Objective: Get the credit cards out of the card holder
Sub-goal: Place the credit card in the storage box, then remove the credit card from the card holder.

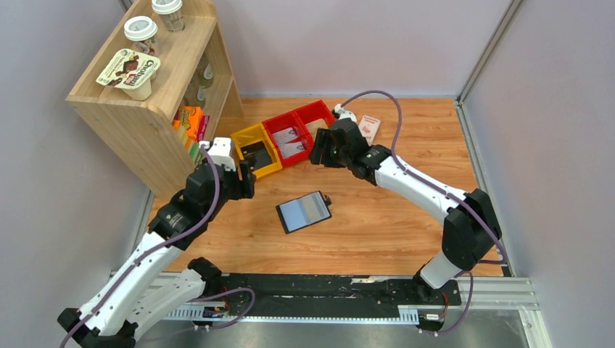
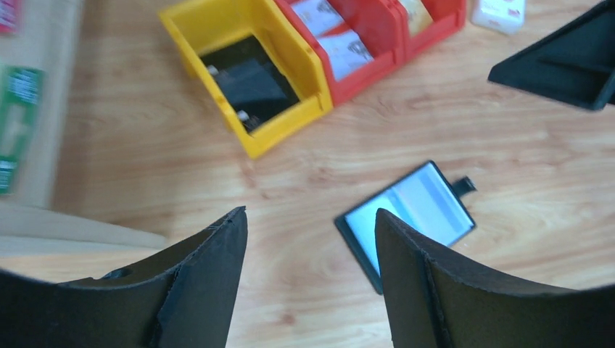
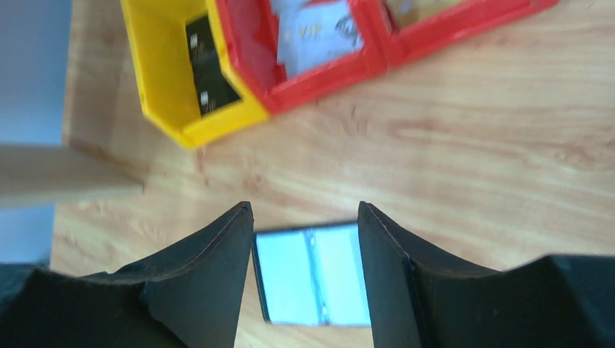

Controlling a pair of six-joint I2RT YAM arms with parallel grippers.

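Note:
The card holder (image 1: 304,211) lies open flat in the middle of the wooden table, its bluish-grey pockets up and its black tab pointing right. The left wrist view shows the card holder (image 2: 410,210) as well, and the right wrist view has the card holder (image 3: 313,275) far below. A tan credit card (image 2: 417,10) shows in the far red bin (image 1: 316,114). My left gripper (image 1: 246,177) (image 2: 310,212) hangs open and empty beside the yellow bin. Open and empty too, my right gripper (image 1: 320,148) (image 3: 303,205) hovers over the red bins.
A yellow bin (image 1: 259,154) holds dark cards and the middle red bin (image 1: 289,138) holds silvery packets. A white-and-red small box (image 1: 369,128) lies at the back right. A wooden shelf (image 1: 152,94) with cups stands at the left. Walls close in the table.

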